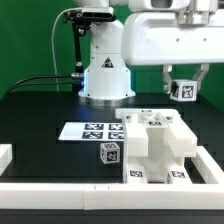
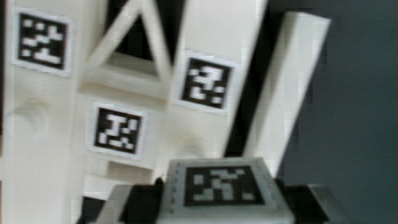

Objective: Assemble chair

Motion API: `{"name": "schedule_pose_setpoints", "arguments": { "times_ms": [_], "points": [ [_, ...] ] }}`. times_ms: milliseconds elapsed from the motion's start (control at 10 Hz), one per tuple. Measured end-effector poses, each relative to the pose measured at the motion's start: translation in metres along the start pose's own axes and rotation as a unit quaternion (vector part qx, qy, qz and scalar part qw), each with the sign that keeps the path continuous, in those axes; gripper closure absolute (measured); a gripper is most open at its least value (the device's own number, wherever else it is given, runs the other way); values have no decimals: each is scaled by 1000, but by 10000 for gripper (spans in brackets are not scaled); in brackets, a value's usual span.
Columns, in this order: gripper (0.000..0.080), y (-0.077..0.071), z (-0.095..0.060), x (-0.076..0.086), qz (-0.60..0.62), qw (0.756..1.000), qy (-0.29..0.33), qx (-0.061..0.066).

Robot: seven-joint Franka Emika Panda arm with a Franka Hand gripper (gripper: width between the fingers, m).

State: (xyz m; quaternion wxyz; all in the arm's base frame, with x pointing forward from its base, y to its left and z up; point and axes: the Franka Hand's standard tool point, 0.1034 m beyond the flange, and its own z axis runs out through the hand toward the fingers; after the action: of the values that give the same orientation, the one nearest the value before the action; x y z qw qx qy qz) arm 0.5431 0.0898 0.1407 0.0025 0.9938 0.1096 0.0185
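The chair [image 1: 158, 143] is a chunky white block of slabs and posts with black-and-white tags, standing on the black table at the exterior view's right. My gripper [image 1: 184, 88] hangs above and behind it, shut on a small white tagged piece [image 1: 183, 91]. In the wrist view this piece [image 2: 222, 185] sits between my dark fingers [image 2: 146, 203], tag facing the camera. Beyond it the chair's white bars [image 2: 151, 110] show several tags.
The marker board [image 1: 88, 130] lies flat to the left of the chair. A lone small tagged cube [image 1: 109, 153] stands in front of it. White rails [image 1: 60, 192] border the table at the front and left. The robot's base [image 1: 104, 75] stands at the back.
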Motion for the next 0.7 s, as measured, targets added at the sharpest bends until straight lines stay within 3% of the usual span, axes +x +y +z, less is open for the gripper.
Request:
{"name": "schedule_pose_setpoints", "arguments": {
  "times_ms": [300, 700],
  "points": [
    [517, 3, 15, -2, 2, 1000, -4, -3],
    [517, 4, 22, -2, 2, 1000, -4, -5]
  ]
}}
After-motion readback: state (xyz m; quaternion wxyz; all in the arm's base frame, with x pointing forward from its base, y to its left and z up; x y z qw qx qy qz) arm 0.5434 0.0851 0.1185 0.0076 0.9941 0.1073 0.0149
